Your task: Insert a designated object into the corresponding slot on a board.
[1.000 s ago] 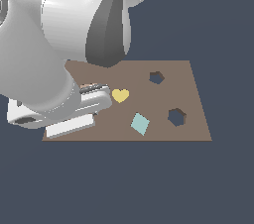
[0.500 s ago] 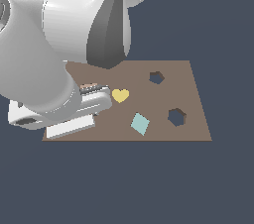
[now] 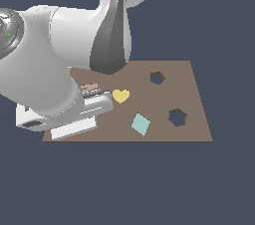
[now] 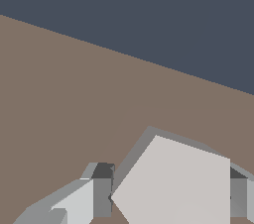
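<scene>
Since the earlier frames, you see a small change: the arm [image 3: 60, 69] has moved a little to the right and toward the front, still low over the board's [image 3: 164, 94] side at the exterior view's left, and the loose pieces lie where they were.

In the wrist view, the light-grey pentagon block [image 4: 173, 183] sits between the two fingers [image 4: 101, 196] of the gripper [image 4: 168, 196], one finger at each side of it. The fingers stand against its edges, clamped on it. The block is lifted off the brown board surface.

In the exterior view, the arm hides the block. The yellow heart [image 3: 120, 95] lies just beside the wrist housing. The teal diamond [image 3: 140, 124] lies nearer the board's front edge. A tan piece [image 3: 88, 87] shows partly from behind the arm.

The pentagon slot [image 3: 157, 77] is open, toward the far edge of the board. The hexagonal hole [image 3: 177, 117] is open too, nearer the front and toward the exterior view's right. Both holes are well apart from the gripper.
</scene>
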`<state>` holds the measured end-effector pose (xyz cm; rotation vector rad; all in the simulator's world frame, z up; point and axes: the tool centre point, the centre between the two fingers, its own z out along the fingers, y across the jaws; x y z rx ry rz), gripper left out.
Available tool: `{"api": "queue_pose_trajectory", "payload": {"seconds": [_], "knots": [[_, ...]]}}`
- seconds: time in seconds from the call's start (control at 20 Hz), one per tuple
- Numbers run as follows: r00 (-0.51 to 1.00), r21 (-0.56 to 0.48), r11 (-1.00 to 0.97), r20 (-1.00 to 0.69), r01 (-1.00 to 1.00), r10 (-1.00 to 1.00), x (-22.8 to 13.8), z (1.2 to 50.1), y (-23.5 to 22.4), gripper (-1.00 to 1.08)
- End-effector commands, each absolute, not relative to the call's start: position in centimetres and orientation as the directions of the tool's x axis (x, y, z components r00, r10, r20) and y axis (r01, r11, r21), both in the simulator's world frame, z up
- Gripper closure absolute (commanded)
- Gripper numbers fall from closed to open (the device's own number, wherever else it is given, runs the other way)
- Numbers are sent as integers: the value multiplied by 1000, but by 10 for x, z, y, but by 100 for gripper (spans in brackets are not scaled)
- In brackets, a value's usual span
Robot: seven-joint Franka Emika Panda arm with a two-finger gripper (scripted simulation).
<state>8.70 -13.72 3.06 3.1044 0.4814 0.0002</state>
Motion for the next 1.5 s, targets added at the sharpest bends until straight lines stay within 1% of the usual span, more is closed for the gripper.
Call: {"api": "queue_pose_trajectory", "payload": {"seconds": [0.0,0.45,0.7,1.1,1.45], "knots": [[953,0,-953,0,303,303,87,30,-137,108],[952,0,-952,0,306,306,87,31,-136,108],[940,0,-940,0,340,340,84,31,-123,108],[885,0,-885,0,466,466,70,33,-72,108],[780,0,-780,0,625,625,38,35,-7,108]]}}
